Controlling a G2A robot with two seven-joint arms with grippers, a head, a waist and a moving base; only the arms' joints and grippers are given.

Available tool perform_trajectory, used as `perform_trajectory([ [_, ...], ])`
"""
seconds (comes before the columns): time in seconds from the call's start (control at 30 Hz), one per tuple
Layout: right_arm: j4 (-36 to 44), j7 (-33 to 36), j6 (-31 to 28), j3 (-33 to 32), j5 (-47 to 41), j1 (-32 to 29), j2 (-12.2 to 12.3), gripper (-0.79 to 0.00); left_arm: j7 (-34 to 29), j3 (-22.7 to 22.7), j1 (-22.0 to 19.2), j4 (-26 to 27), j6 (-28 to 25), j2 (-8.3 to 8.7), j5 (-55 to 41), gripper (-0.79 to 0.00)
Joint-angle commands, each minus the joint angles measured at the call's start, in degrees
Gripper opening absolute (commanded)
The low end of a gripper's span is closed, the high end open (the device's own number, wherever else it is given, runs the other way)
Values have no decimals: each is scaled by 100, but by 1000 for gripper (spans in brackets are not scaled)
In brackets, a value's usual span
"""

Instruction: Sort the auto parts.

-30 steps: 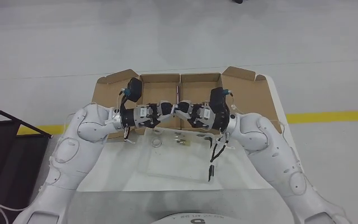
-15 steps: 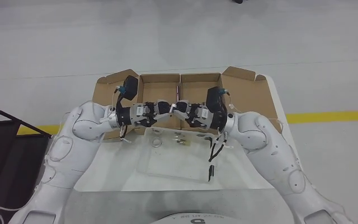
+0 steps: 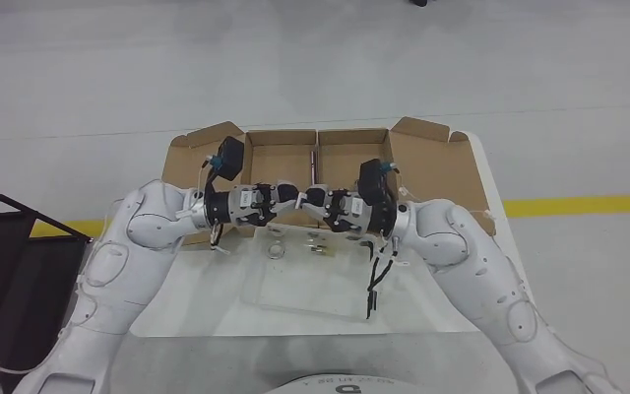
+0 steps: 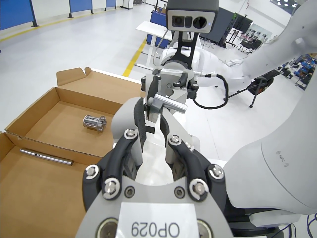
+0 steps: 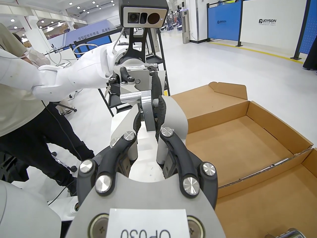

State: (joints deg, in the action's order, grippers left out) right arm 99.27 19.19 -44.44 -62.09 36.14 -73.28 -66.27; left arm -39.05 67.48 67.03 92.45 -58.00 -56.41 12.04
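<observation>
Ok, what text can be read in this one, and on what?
"OP029", upside down: left wrist label, behind the left tool.
"OP030", upside down: right wrist label, behind the right tool.
"NFC": white arm shell.
Brand sign on the white partition panel: not quoted; smaller line beneath unreadable.

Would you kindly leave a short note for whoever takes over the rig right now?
Left gripper and right gripper: the left is still part open, the right appears shut on the flanged metal part, held in the air between them near the cardboard box; it looks like a handover.
Done: a slotted sleeve lies in one compartment, a rod in the next.
Left: box this part, then the ring and small fitting on the table.
</observation>
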Motion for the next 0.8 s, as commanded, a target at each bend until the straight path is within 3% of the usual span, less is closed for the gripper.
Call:
perform_trajectory([
  [0.0, 18, 0, -11, 10, 20, -8, 3, -785, -28, -32, -6, 9, -1, 11, 3, -616],
  [0.17, 57, 3, -25, 23, 52, -23, 13, -785, -89, -99, -30, 22, -1, 38, 10, -631],
  [0.23, 72, 7, -19, 27, 69, -25, 17, -785, -97, -122, -42, 31, -1, 48, 5, -668],
  [0.33, 82, 3, -8, 34, 73, -27, 21, -785, -91, -143, -54, 36, -1, 65, -15, -785],
  [0.73, 94, -2, 99, 66, 29, -16, 32, -785, -39, -162, -69, 56, -1, 145, -113, -785],
  [0.77, 96, -1, 108, 68, 14, -13, 33, -662, -20, -160, -66, 49, -1, 151, -133, -785],
])
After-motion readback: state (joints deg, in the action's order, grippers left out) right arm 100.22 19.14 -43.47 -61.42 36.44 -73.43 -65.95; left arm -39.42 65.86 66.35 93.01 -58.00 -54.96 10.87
